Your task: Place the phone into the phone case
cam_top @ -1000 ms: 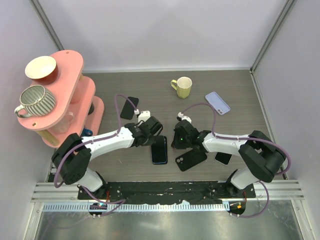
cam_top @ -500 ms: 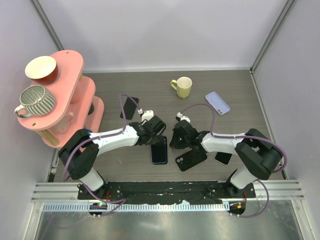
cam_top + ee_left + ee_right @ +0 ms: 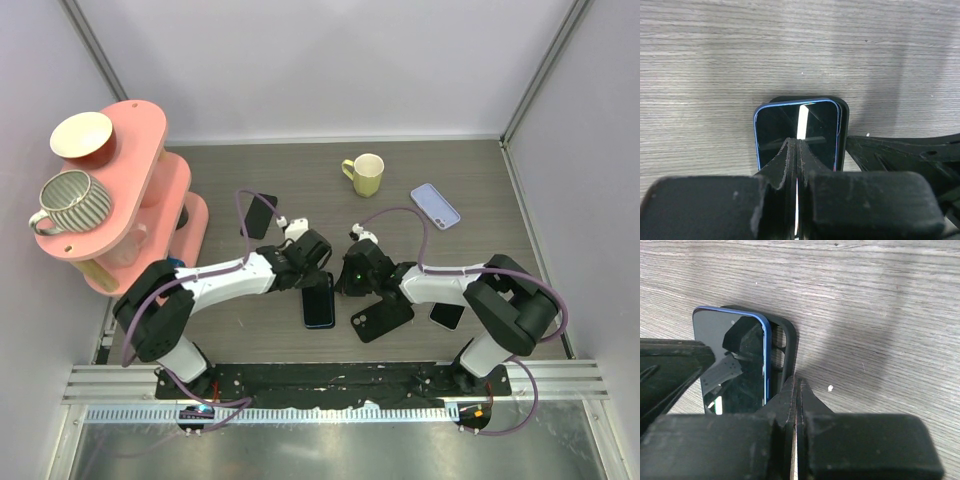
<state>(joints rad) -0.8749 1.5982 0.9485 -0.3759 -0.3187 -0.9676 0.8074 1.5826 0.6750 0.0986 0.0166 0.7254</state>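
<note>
From above, the phone lies screen-up at mid-table, between the left gripper and right gripper. Left wrist: the phone sits on a black phone case whose rim shows along its right edge; the jaws are pressed together. Right wrist: the jaws are likewise together, at that rim.

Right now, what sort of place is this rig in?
Likely an enclosed robot test cell in a lab, not a home: plain white panel walls, a black mounting plate along the table's near edge, and staged props: a pink rack, a yellow mug, a lilac phone case.
</note>
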